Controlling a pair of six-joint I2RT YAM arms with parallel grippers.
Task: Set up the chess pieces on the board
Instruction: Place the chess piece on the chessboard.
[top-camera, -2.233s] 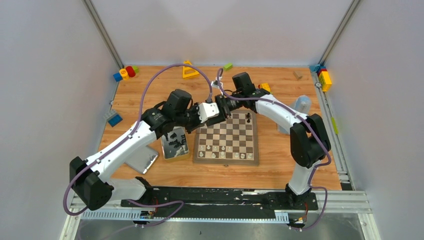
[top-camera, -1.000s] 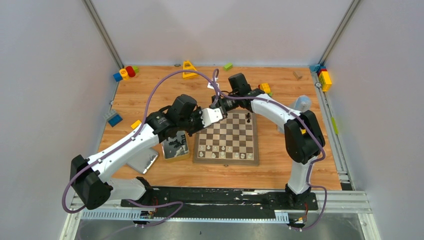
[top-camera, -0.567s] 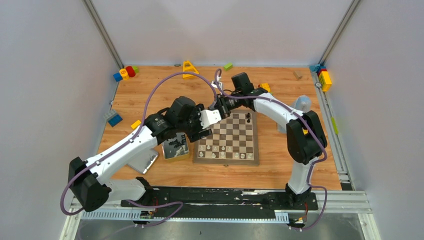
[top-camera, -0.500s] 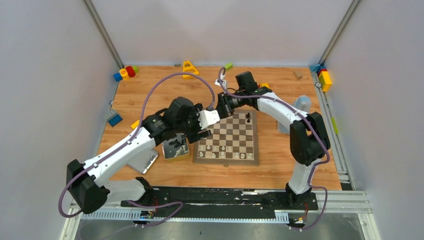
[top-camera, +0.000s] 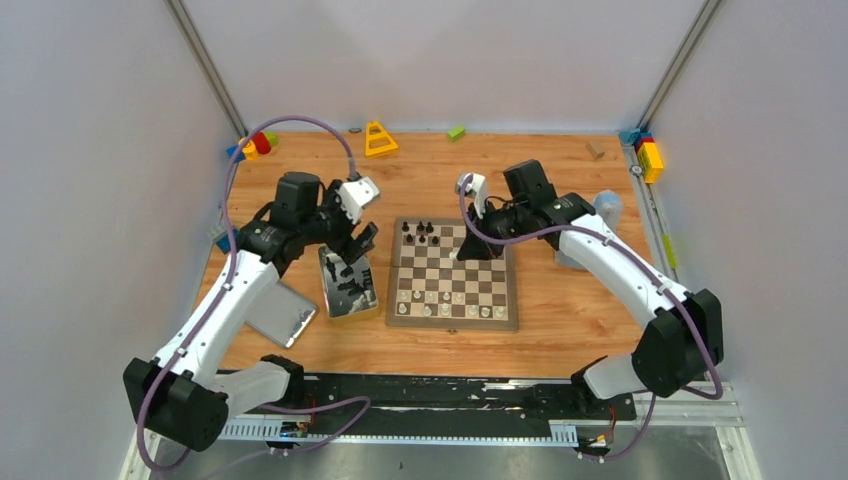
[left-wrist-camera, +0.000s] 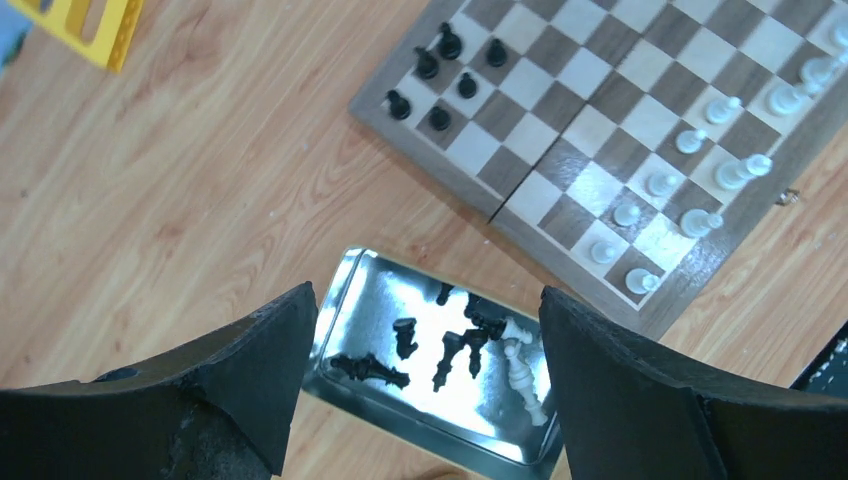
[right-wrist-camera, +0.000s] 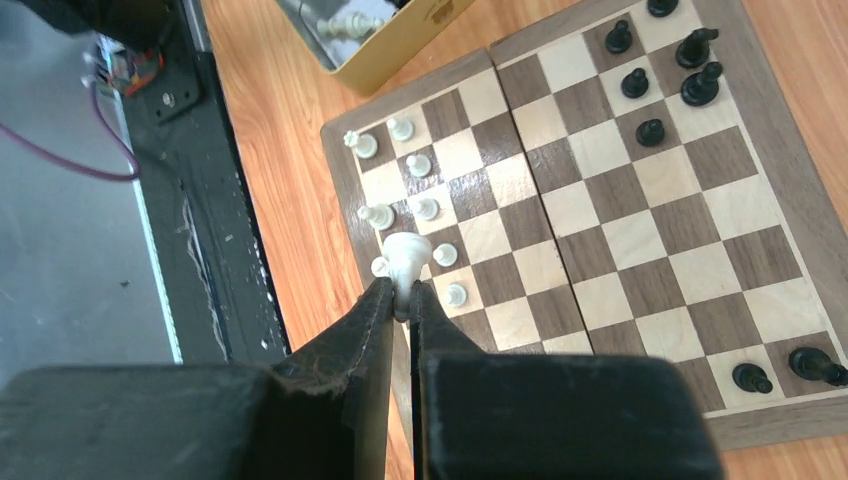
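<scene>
The board (top-camera: 497, 318) lies mid-table, and also shows in the left wrist view (left-wrist-camera: 600, 150) and the right wrist view (right-wrist-camera: 620, 230). Several black chess pieces (top-camera: 420, 232) stand at its far left corner. White chess pieces (top-camera: 445, 301) fill its near rows. More pieces (left-wrist-camera: 455, 345) lie in the silver tin (top-camera: 347, 287). My left gripper (top-camera: 358, 243) hangs open above that tin (left-wrist-camera: 350, 305), nothing between its fingers (left-wrist-camera: 425, 300). My right gripper (right-wrist-camera: 400, 290) is shut on a white piece (right-wrist-camera: 404, 255), over the board's far right part (top-camera: 470, 248).
The tin's flat lid (top-camera: 283, 315) lies left of the tin. Toy blocks sit along the back edge: a yellow triangle (top-camera: 378, 140), a green block (top-camera: 456, 132), and clusters in the left (top-camera: 252, 144) and right (top-camera: 648, 155) corners. A translucent cup (top-camera: 604, 208) stands right of the board.
Both grippers were close together over the board's far left corner. The left gripper has opened and swung left to above the tin. The right arm has drawn back to the right, now shut.
</scene>
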